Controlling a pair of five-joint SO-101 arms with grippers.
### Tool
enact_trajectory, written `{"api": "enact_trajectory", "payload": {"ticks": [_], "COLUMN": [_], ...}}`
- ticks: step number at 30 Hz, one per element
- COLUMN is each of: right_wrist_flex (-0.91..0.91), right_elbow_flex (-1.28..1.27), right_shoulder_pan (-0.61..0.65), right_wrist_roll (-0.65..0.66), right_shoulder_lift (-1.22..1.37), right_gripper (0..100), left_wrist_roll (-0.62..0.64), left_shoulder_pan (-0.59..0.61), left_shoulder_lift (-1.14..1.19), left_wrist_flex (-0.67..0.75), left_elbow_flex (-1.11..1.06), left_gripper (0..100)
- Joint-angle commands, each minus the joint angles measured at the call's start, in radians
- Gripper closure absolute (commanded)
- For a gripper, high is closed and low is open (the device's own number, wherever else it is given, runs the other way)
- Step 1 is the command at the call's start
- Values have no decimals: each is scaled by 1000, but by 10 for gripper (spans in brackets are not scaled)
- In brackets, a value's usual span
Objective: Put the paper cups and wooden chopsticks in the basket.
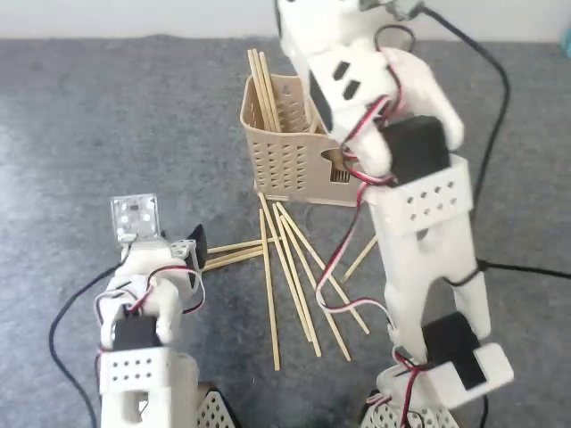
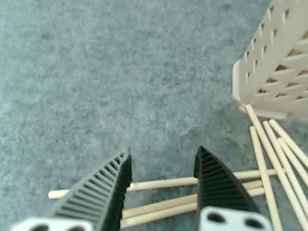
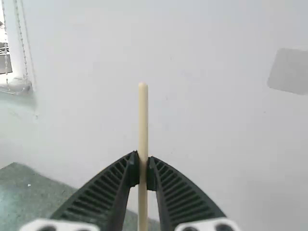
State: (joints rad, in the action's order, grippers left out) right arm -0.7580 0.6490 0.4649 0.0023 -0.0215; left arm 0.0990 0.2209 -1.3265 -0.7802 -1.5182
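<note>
Two claws are at work here. The right claw (image 3: pixel 143 168) is clenched on one stick (image 3: pixel 142 115), which stands upright between the jaws. We judge it is somewhere above the basket (image 1: pixel 285 147), since that arm leans over the rim in the high view. The left claw (image 2: pixel 163 153) is released, its jaws above three sticks (image 2: pixel 163 183) that lie flat on the bench (image 1: pixel 107 116) in front of the basket, on the left arm's side. A few stored sticks (image 1: pixel 265 89) stand in the basket's far corner. A loose fan (image 1: pixel 294 276) lies just in front of the basket, its upper ends near the base.

For the drop, we'd get the stick's lower tip inside the rim first. We'd keep it steep, aim for the corner with the stored sticks, and only then let go, or it may bounce out. For the left pick, we'd come straight down and close near mid-length so the sticks don't tilt. We'd also watch that the jaw tips don't snag on the bench surface.
</note>
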Motion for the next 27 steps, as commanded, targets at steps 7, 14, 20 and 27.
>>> {"api": "enact_trajectory", "payload": {"ticks": [7,14,20,27], "right_wrist_flex": [180,252,297,317], "right_elbow_flex": [6,6,8,46], "right_shoulder_pan": [39,38,39,33], "right_wrist_roll": [215,216,213,132], "right_shoulder_lift": [110,179,214,203], "right_gripper": [991,991,991,992], "left_wrist_roll": [-17,-17,-17,-18], "left_shoulder_pan": [-3,-5,-3,-3], "left_shoulder_lift": [212,218,218,218], "left_wrist_flex": [114,121,127,133], "left_elbow_flex": [97,97,97,96], "left_gripper": [793,793,793,793]}}
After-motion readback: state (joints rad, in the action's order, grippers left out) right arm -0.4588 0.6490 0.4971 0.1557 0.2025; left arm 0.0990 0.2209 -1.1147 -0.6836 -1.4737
